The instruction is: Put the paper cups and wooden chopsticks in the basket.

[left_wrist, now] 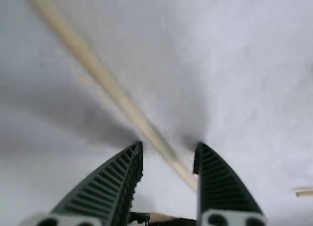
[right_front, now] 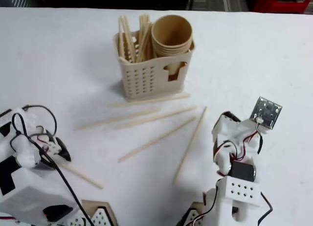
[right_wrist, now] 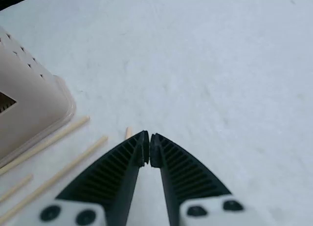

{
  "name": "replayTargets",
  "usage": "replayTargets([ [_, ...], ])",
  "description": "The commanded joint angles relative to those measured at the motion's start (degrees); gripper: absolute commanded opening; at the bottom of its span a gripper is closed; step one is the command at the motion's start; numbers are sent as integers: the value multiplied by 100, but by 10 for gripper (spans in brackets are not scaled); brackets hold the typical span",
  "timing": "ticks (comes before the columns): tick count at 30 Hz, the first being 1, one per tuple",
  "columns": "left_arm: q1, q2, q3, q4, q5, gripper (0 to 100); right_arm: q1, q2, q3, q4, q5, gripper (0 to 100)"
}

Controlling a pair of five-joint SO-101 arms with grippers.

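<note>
A beige slotted basket point(right_front: 149, 74) stands at the table's far middle, holding a stack of paper cups point(right_front: 171, 35) and several upright wooden chopsticks point(right_front: 129, 37). Several more chopsticks point(right_front: 156, 117) lie loose on the white table in front of it. At the near left, my left gripper point(left_wrist: 168, 150) is open low over the table, with one chopstick point(left_wrist: 107, 84) running between its fingers; that chopstick point(right_front: 80, 174) lies apart from the others. My right gripper point(right_wrist: 149, 140) is shut on nothing, just off a chopstick tip point(right_wrist: 128, 133), with the basket point(right_wrist: 24, 108) to one side.
The right arm point(right_front: 234, 152) sits at the near right, beside the rightmost loose chopstick point(right_front: 190, 145). The left arm's body and cables point(right_front: 24, 162) fill the near left corner. Open white table lies to the left and right of the basket.
</note>
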Motion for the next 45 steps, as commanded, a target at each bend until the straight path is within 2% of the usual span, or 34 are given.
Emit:
replayTargets([
  [1,-84,171,-563,-211,53,21,-13,-84,-62,-127,-18,18],
  [3,-84,154,-580,-211,53,43,-13,-84,-62,-127,-18,18],
  [7,75,127,-651,-167,26,23,-22,-84,-62,-127,-18,18],
  [12,593,127,-1354,651,53,22,-22,-84,-62,-127,-18,18],
  [18,1130,127,-3068,1785,62,22,-13,-84,-62,-127,-18,18],
  [27,1569,127,-6092,2752,62,22,-13,-84,-62,-136,-18,18],
  [38,3116,163,-9336,2646,62,22,-13,-84,-62,-136,-53,18],
  [41,3512,171,-9952,2277,62,22,-13,-84,-70,-136,-53,18],
  [45,3793,171,-10251,1266,62,22,-13,-84,-70,-145,-53,18],
])
